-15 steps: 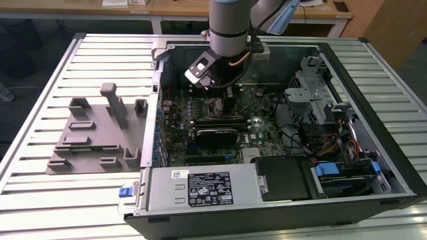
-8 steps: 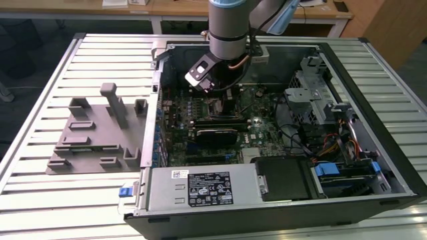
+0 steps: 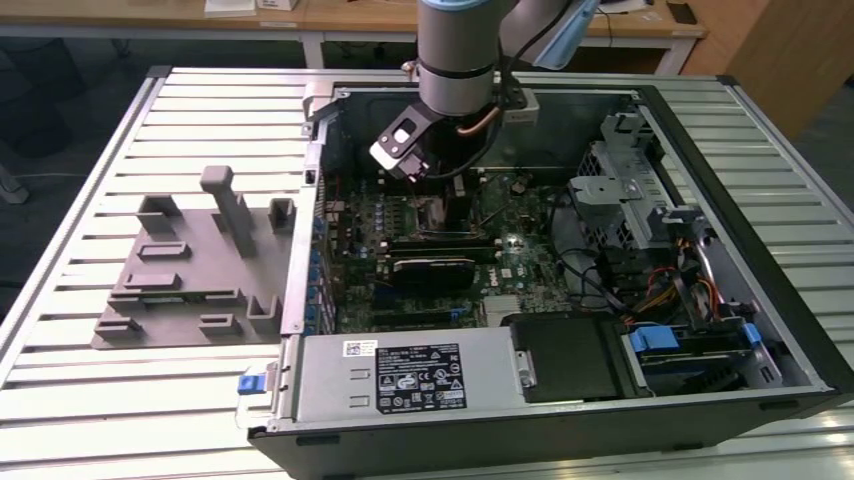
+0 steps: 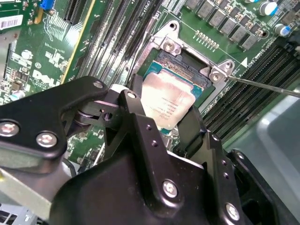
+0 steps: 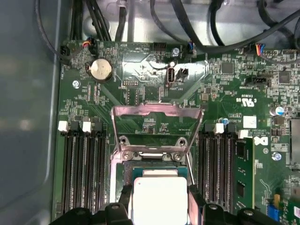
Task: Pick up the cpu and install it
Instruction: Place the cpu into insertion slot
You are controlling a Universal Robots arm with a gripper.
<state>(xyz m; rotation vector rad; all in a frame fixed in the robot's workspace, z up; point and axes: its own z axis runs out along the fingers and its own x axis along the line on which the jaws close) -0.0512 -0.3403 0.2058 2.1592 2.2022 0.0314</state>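
Slatted metal table (image 3: 80, 200) bore a grey holder (image 3: 187, 270) toward the exterior view's left edge and an open case (image 3: 747, 200) toward the right. Inside, the gripper (image 4: 165, 105) was clamped on the cpu (image 5: 159, 199) by opposite edges, just over the open socket (image 4: 180, 63). It looked light, stiff and probably fragile underneath, so the edges seemed the right hold.
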